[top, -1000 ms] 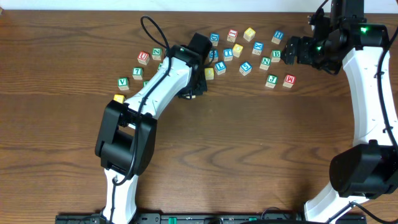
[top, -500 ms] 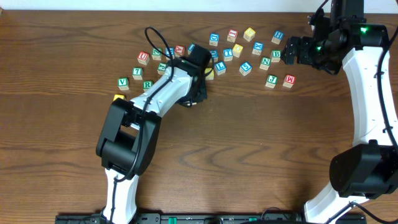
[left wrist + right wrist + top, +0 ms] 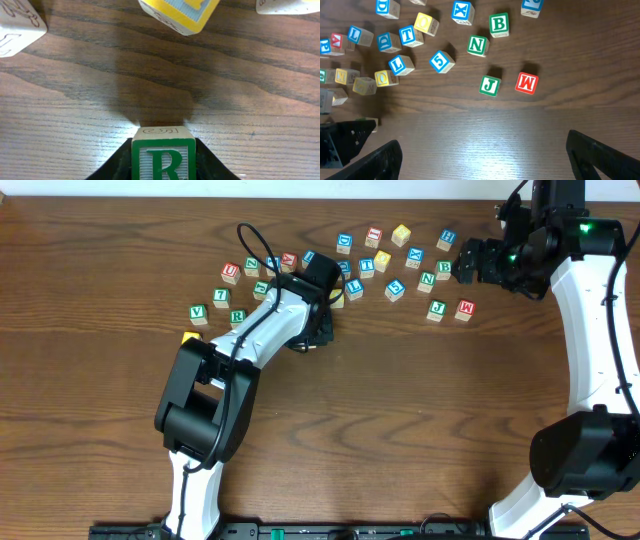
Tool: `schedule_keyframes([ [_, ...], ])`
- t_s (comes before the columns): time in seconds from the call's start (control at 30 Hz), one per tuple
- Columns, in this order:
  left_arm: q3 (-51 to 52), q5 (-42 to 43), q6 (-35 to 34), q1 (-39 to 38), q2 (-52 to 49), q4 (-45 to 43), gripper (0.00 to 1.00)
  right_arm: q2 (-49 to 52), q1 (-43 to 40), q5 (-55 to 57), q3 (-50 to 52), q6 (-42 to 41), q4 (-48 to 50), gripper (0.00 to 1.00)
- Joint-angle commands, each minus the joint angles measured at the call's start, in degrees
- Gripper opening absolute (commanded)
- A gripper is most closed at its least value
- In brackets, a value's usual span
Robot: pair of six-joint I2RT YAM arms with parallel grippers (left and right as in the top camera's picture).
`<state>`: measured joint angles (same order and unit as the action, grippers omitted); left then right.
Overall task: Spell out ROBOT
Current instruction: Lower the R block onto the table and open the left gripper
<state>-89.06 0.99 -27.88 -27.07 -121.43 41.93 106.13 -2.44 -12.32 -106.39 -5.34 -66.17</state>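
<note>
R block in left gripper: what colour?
Green letter and border on the R block; best in left wrist view.

Some two dozen letter blocks (image 3: 395,288), two arms (image 3: 270,320)

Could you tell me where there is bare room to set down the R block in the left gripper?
The table is bare across the wide stretch between the left arm and right arm, nearer than the J block and M block. A smaller patch lies just ahead of the R block. The band from the V block to the M block is crowded.
</note>
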Motion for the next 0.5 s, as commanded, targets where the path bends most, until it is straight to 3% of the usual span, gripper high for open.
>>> schedule_keyframes([
  [0.0,0.24,-0.35,1.27,-0.02,-0.79,-0.07,0.37,0.07,0.28,0.15,-0.31,0.72,-0.07,0.99],
  [0.47,0.24,-0.35,1.25,-0.02,-1.07,-0.11,0.39,0.07,0.28,0.15,-0.31,0.72,-0.09,0.99],
])
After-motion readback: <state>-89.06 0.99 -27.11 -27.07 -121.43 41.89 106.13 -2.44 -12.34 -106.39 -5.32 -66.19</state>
